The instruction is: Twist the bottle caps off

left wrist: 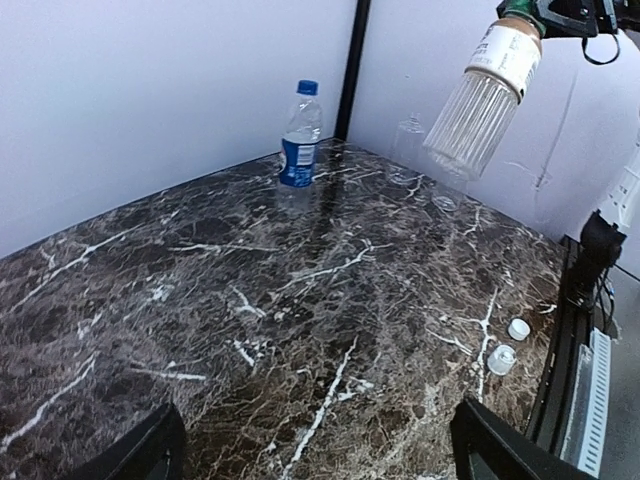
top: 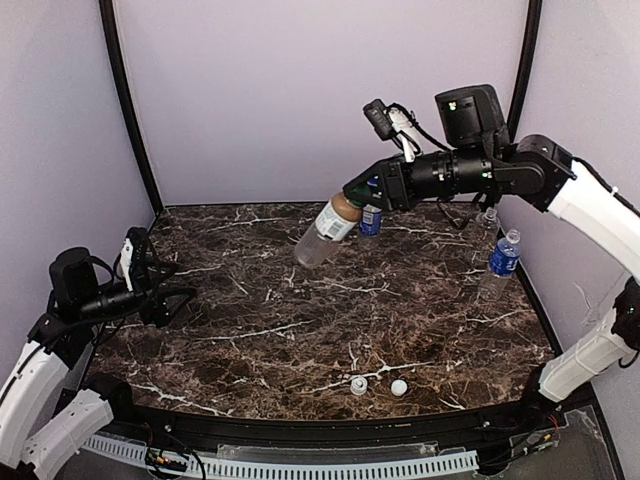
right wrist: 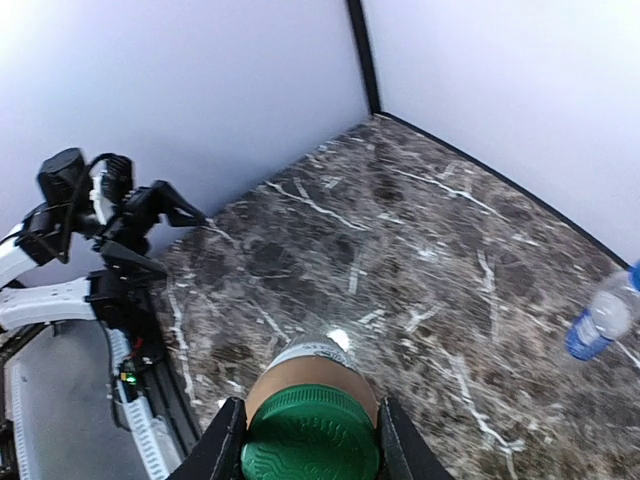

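From above, the right tool (top: 352, 190) hangs high over the back of the counter (top: 250, 330). It is clenched on the neck end of the tan-labelled bottle (top: 325, 232), which slants down and leftward in mid-air, touching nothing beneath. The left tool (top: 175, 285) sits low at the left edge with jaws spread and nothing between them. Two white caps (top: 358, 385) lie loose near the front edge (so two bottles are probably dealt with). A blue-labelled bottle (top: 504, 255) stands upright at the right side.

The left wrist view confirms this: its fingers (left wrist: 150, 450) stand wide apart over bare marble. The hanging bottle is up in the far right corner of that view, well apart from them.

From the right wrist, the green cap (right wrist: 312, 440) sits squarely between the two pads, touched on both sides, with the tan label just below it. The grip is on the cap, not the body.

The step in hand looks like the handover for twisting. To do it well, bring the two arms together until the ribbed lower body lies between the left jaws. Close those jaws firmly but without crushing the thin plastic. Only then turn the right wrist about the bottle's own long axis. Any tilt between the two grips would likely bind the thread or wrench the bottle loose.
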Controlling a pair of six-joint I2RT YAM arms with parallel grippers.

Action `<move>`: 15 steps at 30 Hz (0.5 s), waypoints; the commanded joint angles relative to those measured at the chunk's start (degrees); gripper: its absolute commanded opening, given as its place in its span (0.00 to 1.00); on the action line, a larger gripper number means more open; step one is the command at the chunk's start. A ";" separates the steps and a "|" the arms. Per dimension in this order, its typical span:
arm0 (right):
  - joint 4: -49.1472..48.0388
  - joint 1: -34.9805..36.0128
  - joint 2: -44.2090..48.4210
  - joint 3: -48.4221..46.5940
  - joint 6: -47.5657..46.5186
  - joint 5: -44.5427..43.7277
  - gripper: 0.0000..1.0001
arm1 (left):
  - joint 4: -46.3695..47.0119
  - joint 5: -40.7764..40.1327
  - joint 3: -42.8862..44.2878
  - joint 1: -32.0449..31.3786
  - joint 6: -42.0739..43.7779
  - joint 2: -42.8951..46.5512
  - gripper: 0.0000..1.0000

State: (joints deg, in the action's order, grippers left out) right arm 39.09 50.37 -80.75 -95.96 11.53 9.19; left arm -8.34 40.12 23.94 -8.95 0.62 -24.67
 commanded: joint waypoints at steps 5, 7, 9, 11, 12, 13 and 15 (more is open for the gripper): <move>-22.01 10.27 -12.15 -0.99 6.58 6.34 0.00 | -20.51 4.96 17.42 -11.48 21.10 -12.96 0.92; -23.97 11.10 -15.69 -3.21 6.82 8.15 0.00 | -22.59 4.50 20.70 -12.95 23.30 -15.51 0.92; -26.22 11.40 -18.22 -4.47 7.81 9.71 0.00 | -24.37 4.42 23.54 -14.04 25.25 -17.91 0.92; -28.48 11.78 -19.97 -5.15 8.72 11.63 0.00 | -25.80 3.53 25.75 -15.38 27.08 -20.18 0.92; -29.49 11.94 -20.61 -5.34 9.15 12.20 0.00 | -26.18 2.98 26.60 -15.83 28.12 -21.57 0.92; -30.56 12.19 -21.06 -5.26 9.51 12.40 0.00 | -26.53 2.70 26.86 -16.62 28.51 -22.14 0.92; -33.94 12.58 -21.26 -3.84 10.35 12.62 0.00 | -25.92 2.33 26.82 -17.20 28.97 -23.46 0.92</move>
State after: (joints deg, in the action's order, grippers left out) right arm 15.81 62.04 -102.67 -98.06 19.20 18.79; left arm -29.76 43.46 49.60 -24.69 24.91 -45.93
